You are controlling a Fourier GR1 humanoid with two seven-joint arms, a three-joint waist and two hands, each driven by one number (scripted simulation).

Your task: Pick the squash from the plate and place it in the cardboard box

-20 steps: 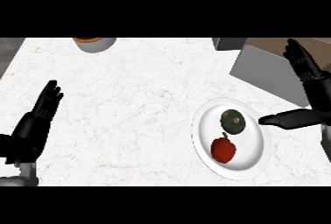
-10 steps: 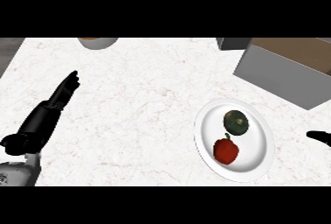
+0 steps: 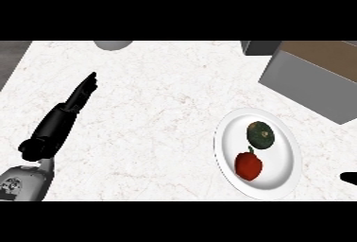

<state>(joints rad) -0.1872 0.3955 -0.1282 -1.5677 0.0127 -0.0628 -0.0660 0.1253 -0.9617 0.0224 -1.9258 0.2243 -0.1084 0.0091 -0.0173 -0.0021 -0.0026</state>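
The white marbled counter (image 3: 153,118) is carrying everything in view, with the box (image 3: 317,78) sitting at its upper right, open top showing brown inside grey walls. Below and left of the box, just apart from its near corner, the white plate (image 3: 233,163) is holding two things: the dark green squash (image 3: 260,134) lying toward the box end, and a red pepper (image 3: 249,165) just beside it on the near side (its stem pointing up at the squash).

The left hand (image 3: 78,97) is stretching flat across the counter's left half, fingers straight and holding nothing, well apart from the plate. Only a black sliver of the right hand (image 3: 349,177) is showing at the right edge, so its fingers cannot be read; it is the nearer hand, and the squash is lying up and left of it. The squash looks nearly round, offering no clear long axis. A grey bowl (image 3: 114,44) is peeking in at the top edge.
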